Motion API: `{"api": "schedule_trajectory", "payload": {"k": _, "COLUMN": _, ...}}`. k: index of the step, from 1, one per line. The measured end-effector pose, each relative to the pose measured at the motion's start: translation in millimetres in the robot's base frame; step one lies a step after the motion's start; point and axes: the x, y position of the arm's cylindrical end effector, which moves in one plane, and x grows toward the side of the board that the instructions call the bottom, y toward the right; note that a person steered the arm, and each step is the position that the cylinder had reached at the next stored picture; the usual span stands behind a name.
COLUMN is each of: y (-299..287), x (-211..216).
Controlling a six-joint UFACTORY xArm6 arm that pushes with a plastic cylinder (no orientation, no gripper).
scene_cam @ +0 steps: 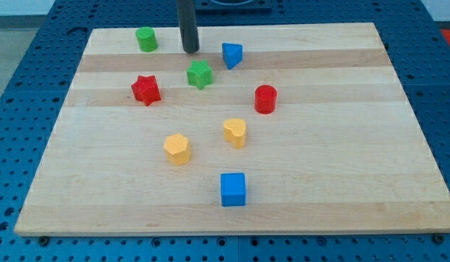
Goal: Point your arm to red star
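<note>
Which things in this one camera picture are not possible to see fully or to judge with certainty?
- Arm: the view's top edge cuts it off; only the rod down to my tip shows.
- Contact: whether my tip touches the board cannot be judged from this one view.
- Far sides of the red star and the green star: hidden by the blocks themselves.
</note>
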Motion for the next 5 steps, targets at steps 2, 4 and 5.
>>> {"api": "schedule_trajectory", "payload": {"k": 2, "y": -19.6, "x": 27.7}}
{"api": "schedule_trajectory", "payload": {"k": 4, "y": -51.3, "x": 47.8}}
{"api": "schedule_trajectory", "payload": {"k": 5, "y": -68.1, "x": 54.4}}
